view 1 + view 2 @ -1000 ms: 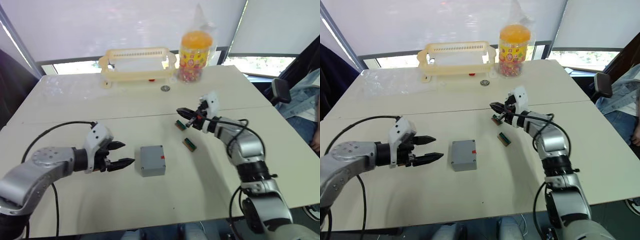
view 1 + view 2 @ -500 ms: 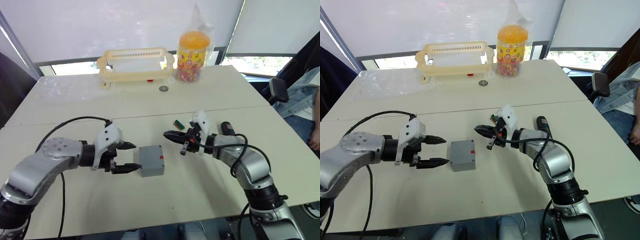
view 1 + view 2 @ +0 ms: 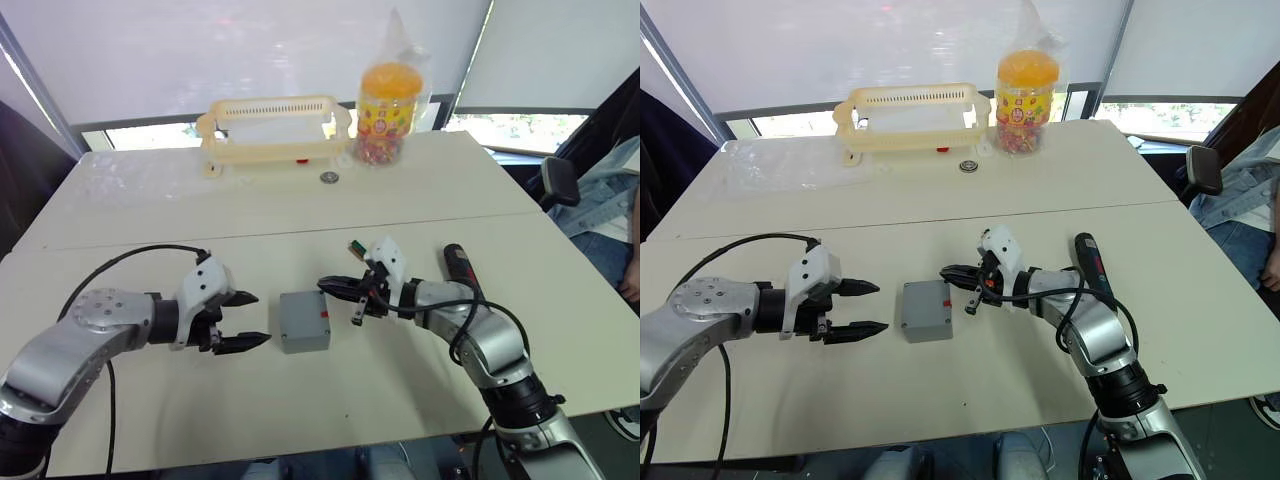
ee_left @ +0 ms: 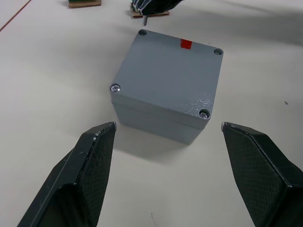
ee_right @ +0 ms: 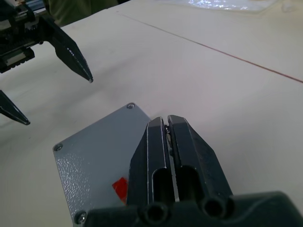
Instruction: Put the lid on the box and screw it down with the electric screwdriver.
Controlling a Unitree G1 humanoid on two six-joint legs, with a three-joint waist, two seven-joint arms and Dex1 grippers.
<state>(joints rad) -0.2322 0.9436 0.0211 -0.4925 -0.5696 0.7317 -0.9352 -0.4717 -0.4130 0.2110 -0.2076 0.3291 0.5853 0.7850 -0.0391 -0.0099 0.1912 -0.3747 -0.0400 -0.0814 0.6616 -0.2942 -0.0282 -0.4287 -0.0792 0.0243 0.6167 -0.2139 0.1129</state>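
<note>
On the cream table (image 3: 420,180), the box (image 3: 304,320) sits centred, lid (image 4: 168,75) on. The right gripper (image 3: 337,288), clenched on a small screw, has swung in to the box's 2 o'clock corner; the left gripper (image 3: 246,320) waits spread at 9 o'clock. The electric screwdriver (image 3: 460,267) lies unused at 3 o'clock.

The left claw (image 4: 163,156) stands spread wide, the grey box (image 4: 166,85) just ahead between its fingers (image 4: 85,170), lid (image 4: 170,71) on, resting on the counter (image 4: 57,71).
</note>
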